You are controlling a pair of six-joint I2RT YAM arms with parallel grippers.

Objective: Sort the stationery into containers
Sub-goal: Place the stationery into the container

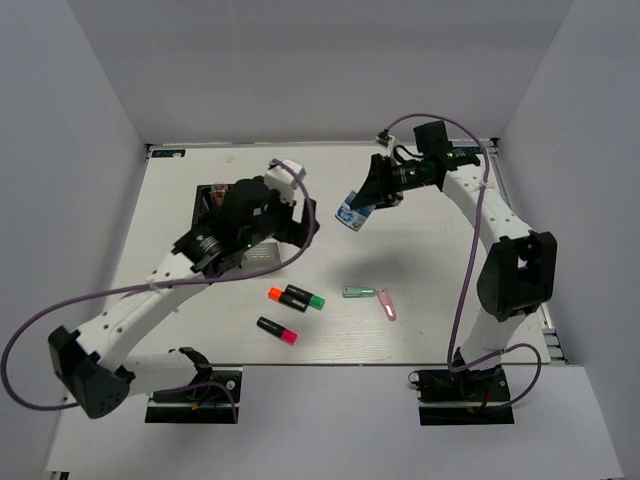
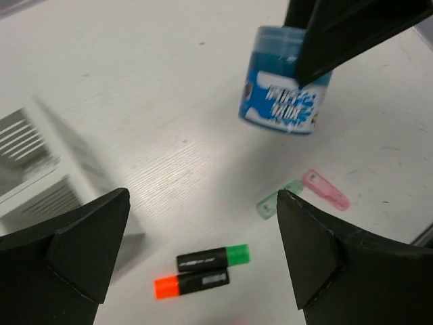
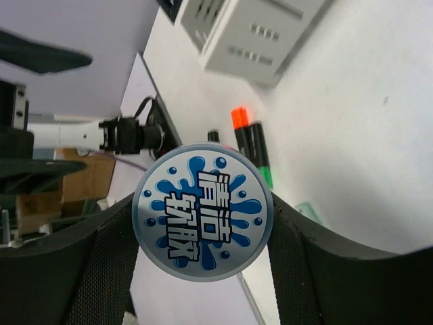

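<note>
My right gripper [image 1: 372, 195] is shut on the blue-white roll [image 1: 351, 213] and holds it in the air above the table's middle; in the right wrist view the roll's round printed face [image 3: 203, 220] sits between the fingers. My left gripper [image 2: 203, 200] is open and empty, hovering high near the white container [image 2: 34, 169]. Below it lie the orange-capped marker [image 2: 193, 284] and the green-capped marker [image 2: 213, 257] side by side. The pink-capped marker [image 1: 277, 331] lies nearer the front. The green capsule [image 1: 357, 292] and the pink capsule [image 1: 387, 304] lie to the right. The black container [image 1: 214, 194] is mostly hidden by the left arm. The pink roll is in the black container.
The left arm [image 1: 150, 300] stretches diagonally over the table's left half and covers most of the white container [image 1: 262, 256]. Grey walls enclose the table on three sides. The right arm's base [image 1: 465, 385] stands at the front right.
</note>
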